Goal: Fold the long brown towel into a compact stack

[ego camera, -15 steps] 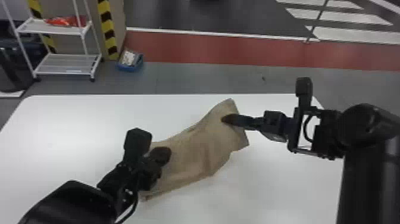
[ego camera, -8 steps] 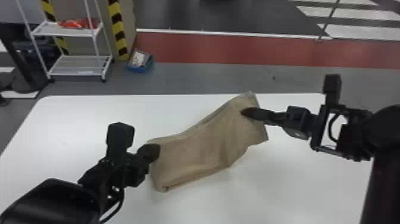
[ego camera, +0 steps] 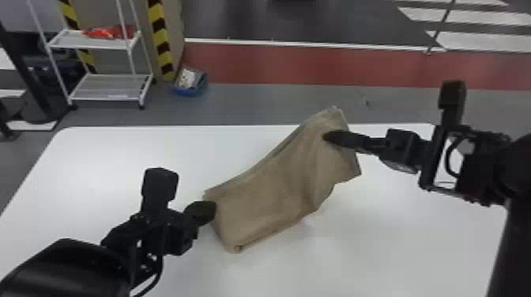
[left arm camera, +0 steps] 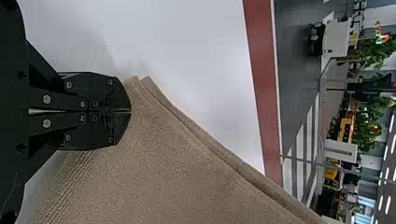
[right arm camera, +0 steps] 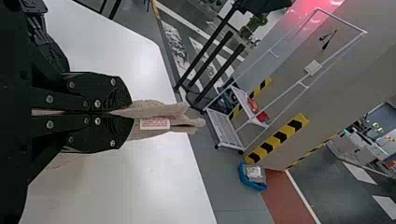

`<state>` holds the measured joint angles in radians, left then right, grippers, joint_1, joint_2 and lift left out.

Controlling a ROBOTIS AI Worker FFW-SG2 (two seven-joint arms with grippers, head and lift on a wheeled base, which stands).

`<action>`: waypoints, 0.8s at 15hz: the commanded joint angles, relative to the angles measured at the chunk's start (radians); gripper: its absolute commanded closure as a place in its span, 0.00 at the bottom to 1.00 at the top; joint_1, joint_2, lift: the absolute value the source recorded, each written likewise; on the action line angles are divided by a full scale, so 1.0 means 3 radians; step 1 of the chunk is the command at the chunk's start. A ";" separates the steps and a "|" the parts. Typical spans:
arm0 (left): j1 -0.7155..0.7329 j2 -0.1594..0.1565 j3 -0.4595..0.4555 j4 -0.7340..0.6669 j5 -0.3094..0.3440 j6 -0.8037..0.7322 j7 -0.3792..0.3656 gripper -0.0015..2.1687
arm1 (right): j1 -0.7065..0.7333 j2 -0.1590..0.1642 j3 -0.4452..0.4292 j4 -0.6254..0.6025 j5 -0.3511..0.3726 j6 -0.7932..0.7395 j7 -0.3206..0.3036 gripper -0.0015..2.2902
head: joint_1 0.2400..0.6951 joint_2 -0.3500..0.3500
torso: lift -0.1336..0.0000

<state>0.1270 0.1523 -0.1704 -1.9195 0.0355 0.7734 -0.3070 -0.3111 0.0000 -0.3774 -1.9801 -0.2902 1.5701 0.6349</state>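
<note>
Smooth white counter (ego camera: 403, 245) is catching bright, diffuse light, pale glare spreading. Faint grey shadows (ego camera: 312, 225) are falling beside the long brown cloth towel (ego camera: 276, 189). Left wrist view: white ceiling strip lights (left arm camera: 388, 203) are glowing. Right wrist view: pinkish-red glow (right arm camera: 314, 6) is washing a grey wall (right arm camera: 359, 63).

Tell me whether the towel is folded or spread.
Folded, at least partly: the towel shows two layered edges in the left wrist view.

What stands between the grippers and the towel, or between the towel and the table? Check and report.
Nothing visible does. The left gripper meets the towel at its left end, the right gripper grips its right part, and no other object shows between towel and table.
</note>
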 commanded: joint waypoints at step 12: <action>-0.0306 -0.0088 -0.0281 0.0359 -0.0047 0.0038 0.0057 0.99 | 0.0065 0.0003 0.0731 0.0372 0.0047 0.0007 -0.0153 0.63 | 1.00 0.46 | 0.07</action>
<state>0.0451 0.1300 -0.2447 -1.8221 0.0213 0.7847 -0.2904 -0.2901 0.0000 -0.1841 -1.8999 -0.2806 1.5701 0.5926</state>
